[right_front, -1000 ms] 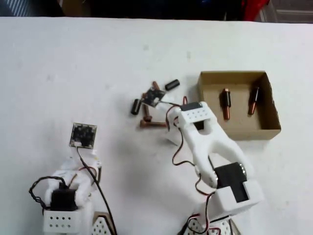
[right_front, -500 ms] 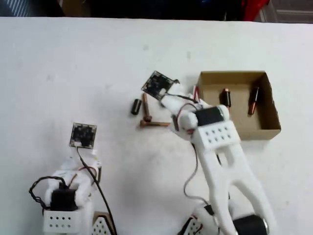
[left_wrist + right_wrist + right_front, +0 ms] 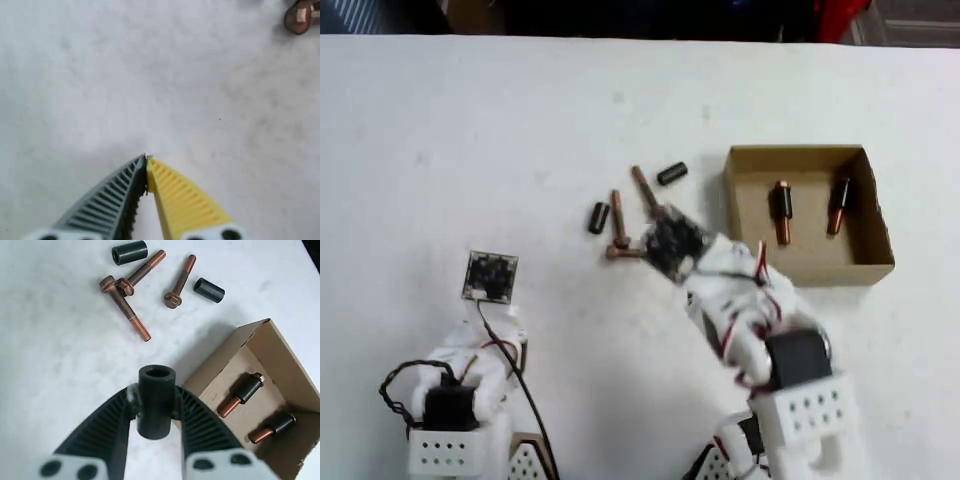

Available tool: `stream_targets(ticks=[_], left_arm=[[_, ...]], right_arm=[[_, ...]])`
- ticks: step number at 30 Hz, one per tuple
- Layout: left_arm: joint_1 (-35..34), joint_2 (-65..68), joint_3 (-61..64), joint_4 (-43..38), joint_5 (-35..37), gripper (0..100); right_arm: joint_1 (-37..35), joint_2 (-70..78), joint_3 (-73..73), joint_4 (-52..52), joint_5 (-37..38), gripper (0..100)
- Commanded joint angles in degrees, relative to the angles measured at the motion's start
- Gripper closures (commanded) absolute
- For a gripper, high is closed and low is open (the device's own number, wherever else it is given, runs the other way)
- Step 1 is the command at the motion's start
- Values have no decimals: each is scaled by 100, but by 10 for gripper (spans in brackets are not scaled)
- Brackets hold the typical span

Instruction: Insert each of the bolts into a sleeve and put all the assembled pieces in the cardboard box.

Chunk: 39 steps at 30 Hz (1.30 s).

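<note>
Black sleeve point(image 3: 156, 415) is clamped upright between the fingers of the right gripper point(image 3: 156, 390), near the cardboard box point(image 3: 235, 347). 2 assembled pieces point(image 3: 248, 387) are laid inside the box; 3 bolts point(image 3: 125, 302) and 2 loose sleeves point(image 3: 209, 290) are scattered beside it. Well apart from the box, the left gripper point(image 3: 146, 162) is pressed together, empty.

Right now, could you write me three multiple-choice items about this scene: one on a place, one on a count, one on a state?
1. Where do the two finished pieces lie? A on the floor; B in the cardboard box; C in a plastic tray.
2. How many loose bolts lie on the table? A one; B five; C three.
3. What is the right claw doing? A gripping a black sleeve; B standing open, empty; C gripping a bolt.
Answers: 1 B, both rest on the box floor. 2 C, three lie outside the box. 3 A, the sleeve is clamped upright in it.
</note>
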Motion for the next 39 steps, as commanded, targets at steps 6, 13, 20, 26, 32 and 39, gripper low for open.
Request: stream_targets(ticks=[6,13,20,26,32,39], left_arm=[[66,-22,0,35,-62,976],[66,-22,0,35,-62,976],[66,-22,0,26,-62,976],[66,-22,0,-132,-35,976],[66,-22,0,-334,-53,976],[66,-22,0,-431,-62,975]], right_arm=[[40,-2299,1371,-796,-1248,982],[40,-3178,2145,-1297,-2013,978],[40,-3222,2268,-1420,-2831,981],[31,-3257,2927,-2536,-3209,982],[13,-3257,3420,-3160,-3358,982],[4,-3266,3763,-3758,-3358,982]])
